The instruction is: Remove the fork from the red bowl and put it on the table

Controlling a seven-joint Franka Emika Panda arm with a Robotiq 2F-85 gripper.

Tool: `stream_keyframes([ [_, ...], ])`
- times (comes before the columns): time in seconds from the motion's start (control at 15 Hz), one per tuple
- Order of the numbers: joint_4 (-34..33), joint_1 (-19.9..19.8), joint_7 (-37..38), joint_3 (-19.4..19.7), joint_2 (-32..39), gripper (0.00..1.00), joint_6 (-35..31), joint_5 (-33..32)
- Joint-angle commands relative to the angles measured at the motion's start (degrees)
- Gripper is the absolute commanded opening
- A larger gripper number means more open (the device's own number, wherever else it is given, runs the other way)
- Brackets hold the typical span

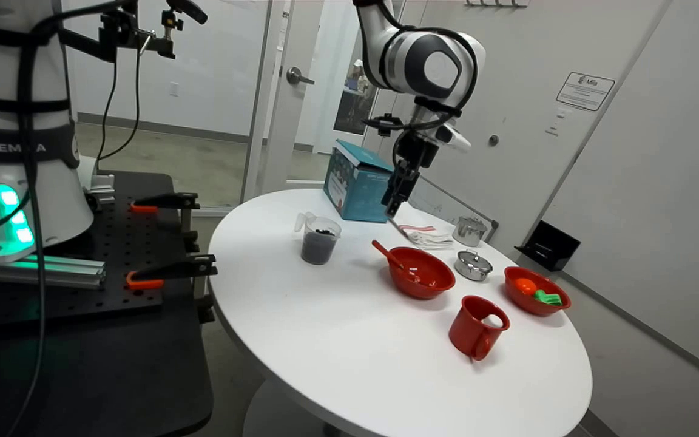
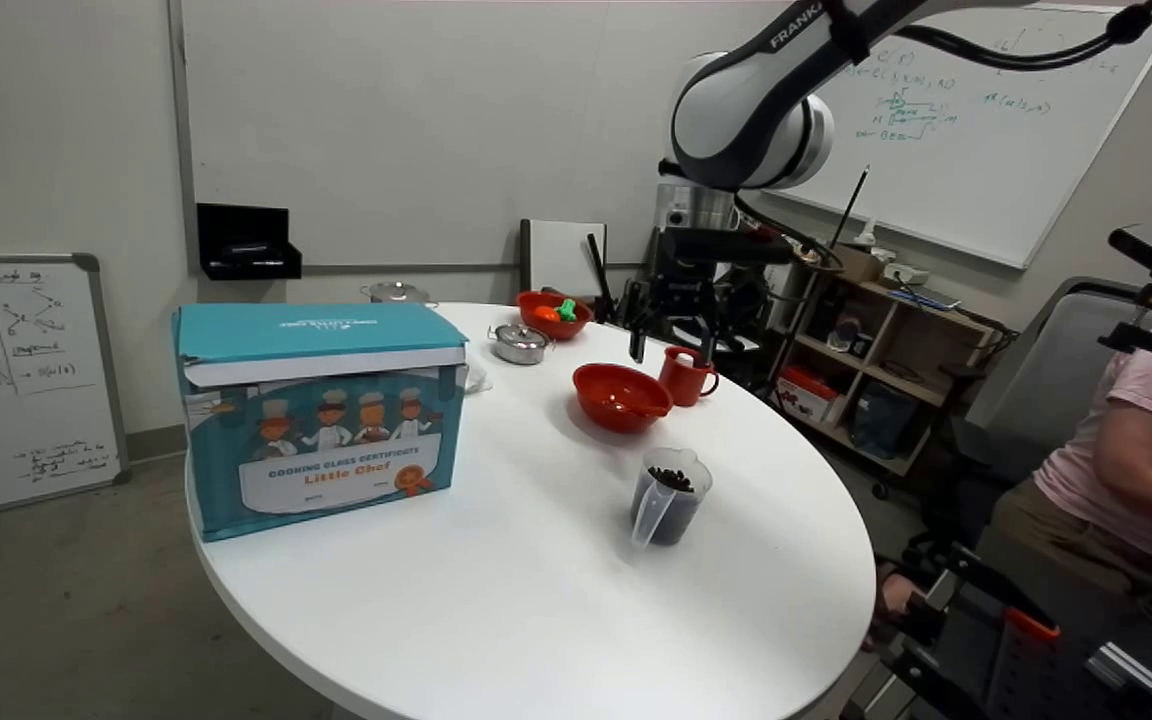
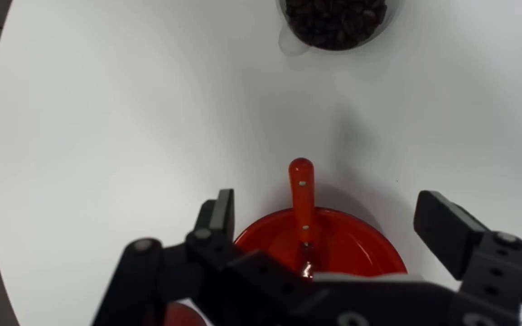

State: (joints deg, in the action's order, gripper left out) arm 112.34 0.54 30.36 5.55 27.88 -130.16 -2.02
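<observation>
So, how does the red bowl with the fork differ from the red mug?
The red bowl is wide and shallow; the red mug is narrower and taller. The red mug has a handle; the red bowl shows none. The red bowl holds the fork; the red mug, something white. Both are red and stand on the table.

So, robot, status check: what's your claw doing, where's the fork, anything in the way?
Gripper open, higher than the bowl. Fork in bowl, red handle sticking out. Nothing seen blocking the handle; clear jug stands apart.
</observation>
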Motion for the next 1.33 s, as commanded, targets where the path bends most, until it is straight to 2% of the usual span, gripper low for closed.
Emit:
stream_keyframes([
  [0.0, -7.99, -0.97, -3.64, 0.59, 6.60, 1.00, 5.40, 1.77],
  [0.53, -22.00, -3.18, -10.05, -0.29, 17.96, 1.00, 13.66, 3.60],
  [0.93, -24.76, -4.79, -14.00, -1.16, 22.70, 1.00, 17.84, 6.23],
  [1.0, -24.97, -4.92, -14.12, -1.09, 23.26, 0.75, 18.53, 6.65],
  [1.07, -24.73, -5.01, -14.33, -1.06, 23.41, 0.74, 18.84, 6.95],
  [1.27, -24.94, -4.98, -13.84, -0.77, 24.07, 0.52, 20.57, 7.41],
])
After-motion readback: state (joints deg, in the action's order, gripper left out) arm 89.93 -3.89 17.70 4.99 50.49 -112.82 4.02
